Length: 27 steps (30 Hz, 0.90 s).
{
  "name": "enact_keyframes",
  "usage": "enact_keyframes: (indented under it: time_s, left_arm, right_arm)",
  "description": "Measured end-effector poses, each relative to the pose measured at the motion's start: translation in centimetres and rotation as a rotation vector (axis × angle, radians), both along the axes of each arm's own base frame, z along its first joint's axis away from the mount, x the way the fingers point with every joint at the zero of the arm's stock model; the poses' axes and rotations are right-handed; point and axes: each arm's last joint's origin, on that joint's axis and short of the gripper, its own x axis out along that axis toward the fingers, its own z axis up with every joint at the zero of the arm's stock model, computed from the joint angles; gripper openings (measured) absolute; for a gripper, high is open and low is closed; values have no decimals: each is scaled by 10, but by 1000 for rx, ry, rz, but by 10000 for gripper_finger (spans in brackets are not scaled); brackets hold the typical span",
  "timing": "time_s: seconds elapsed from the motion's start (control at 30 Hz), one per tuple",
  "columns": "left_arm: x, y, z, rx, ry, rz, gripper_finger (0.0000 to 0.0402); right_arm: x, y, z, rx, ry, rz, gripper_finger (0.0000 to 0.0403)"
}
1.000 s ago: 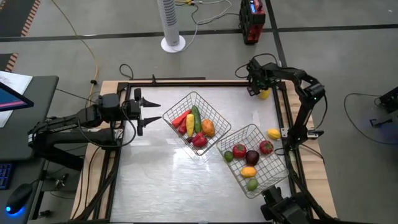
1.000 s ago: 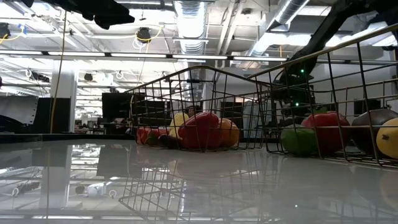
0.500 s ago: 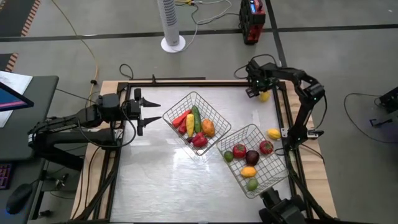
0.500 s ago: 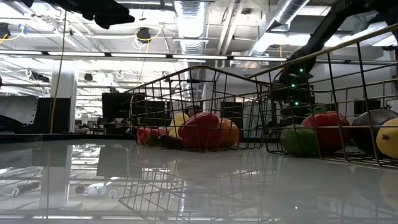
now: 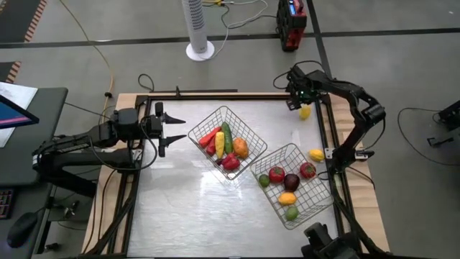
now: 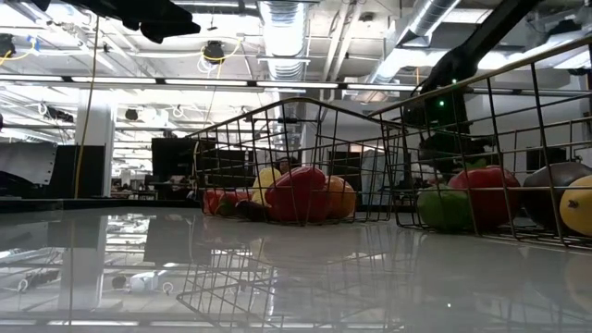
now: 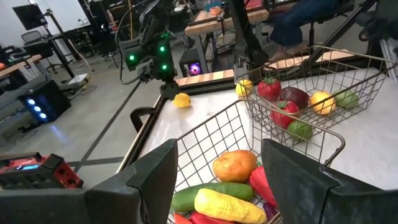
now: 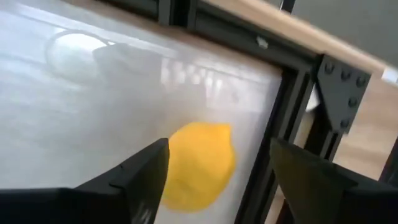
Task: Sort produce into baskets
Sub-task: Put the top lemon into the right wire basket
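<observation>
Two wire mesh baskets sit on the table. The left basket (image 5: 225, 140) holds red, yellow, green and orange produce. The right basket (image 5: 293, 184) holds red, dark purple, yellow and green pieces. A yellow lemon (image 5: 305, 112) lies on the table at the far right corner; it also shows in the right wrist view (image 8: 199, 165). My right gripper (image 5: 297, 103) hovers open just above it, fingers (image 8: 149, 168) on either side, touching nothing. My left gripper (image 5: 180, 129) is open and empty, level, left of the left basket (image 7: 249, 124).
Another yellow piece (image 5: 316, 155) lies on the table by the right frame rail, just outside the right basket. A dark metal frame (image 5: 327, 122) borders the table. Bare tabletop (image 5: 194, 208) lies near the front left.
My right arm's elbow has swung out toward the table's right edge while its gripper has stayed over the lemon at the far right corner. The lemon and both baskets have kept their places.
</observation>
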Motion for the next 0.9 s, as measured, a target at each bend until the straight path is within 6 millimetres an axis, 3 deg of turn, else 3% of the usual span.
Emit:
enact_keyframes:
  time_s: [0.33,0.63,0.9]
  left_arm:
    - [0,0,0,-3,0,0,219]
    - [0,0,-2,-4,16,-8,219]
    - [-1,0,-3,-7,26,-9,219]
  right_arm:
    - [-2,9,-2,57,-69,-124,362]
    - [-2,7,-4,33,-89,-179,356]
    - [1,2,-25,101,-23,-212,354]
